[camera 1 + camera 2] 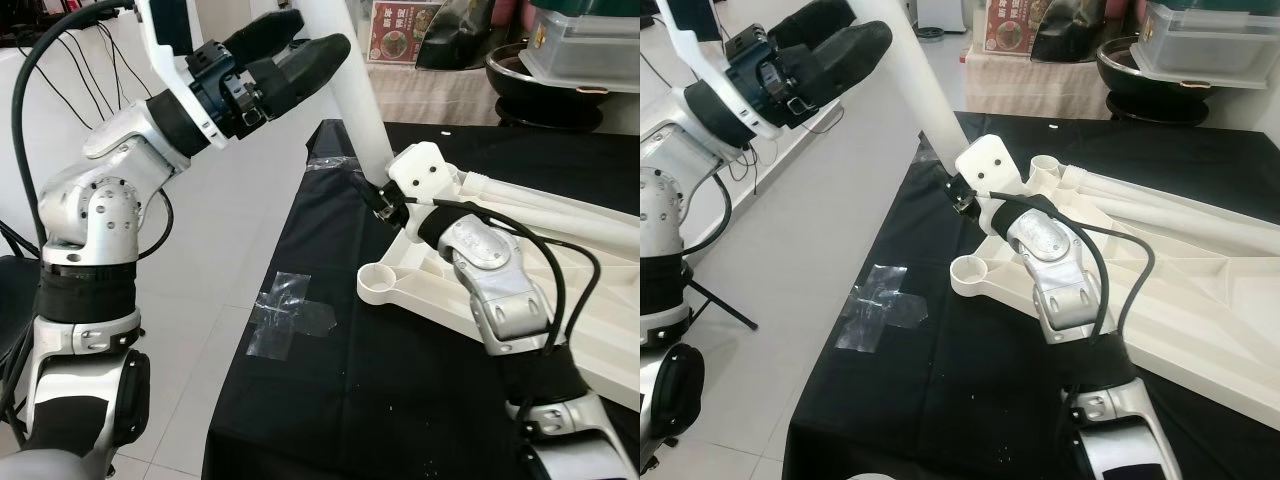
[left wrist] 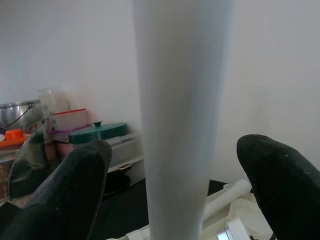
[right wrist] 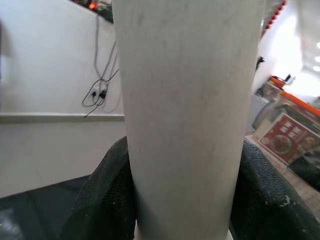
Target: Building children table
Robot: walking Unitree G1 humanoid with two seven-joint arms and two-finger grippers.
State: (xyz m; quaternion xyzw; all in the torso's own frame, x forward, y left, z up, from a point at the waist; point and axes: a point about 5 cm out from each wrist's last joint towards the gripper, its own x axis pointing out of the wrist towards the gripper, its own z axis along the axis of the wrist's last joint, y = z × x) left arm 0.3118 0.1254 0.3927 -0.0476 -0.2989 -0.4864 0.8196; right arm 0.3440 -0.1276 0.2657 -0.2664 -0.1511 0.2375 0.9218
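Nearest the robot, the right gripper (image 1: pixel 962 192) sits low over the black-draped worktop (image 1: pixel 330 410), its jaws closed around the foot of the long white round plastic table leg (image 1: pixel 352 95); the right wrist view shows both black fingers (image 3: pixel 102 195) pressed against the leg's sides near its free lower end. That leg is held at a slant in the air beside the white moulded plastic tabletop (image 1: pixel 1200 300), which lies upside down on the worktop with its ribbed underside showing. Just beside the held leg, on the near edge of the tabletop, an open round corner socket (image 1: pixel 379 283) has nothing in it, and a second white plastic leg (image 1: pixel 560 205) lies flat across the underside, not yet stood up. Near the worktop's edge a scrap of clear tape (image 1: pixel 288 315) sticks to the black cloth. Higher and farther out, the left gripper (image 1: pixel 300 45) reaches in at the upper part of the slanted leg; the left wrist view shows its jaws apart, one on either side of the leg with a gap to each, so it brackets the leg without clamping it. At the back, a dark round bowl (image 1: pixel 550 85) rests under a stack of lidded plastic storage boxes (image 1: pixel 590 45). My judgement: assembly is in its early stage, with one leg held but not yet in a socket, and the empty socket and the loose leg still to be dealt with before the table can be turned upright.
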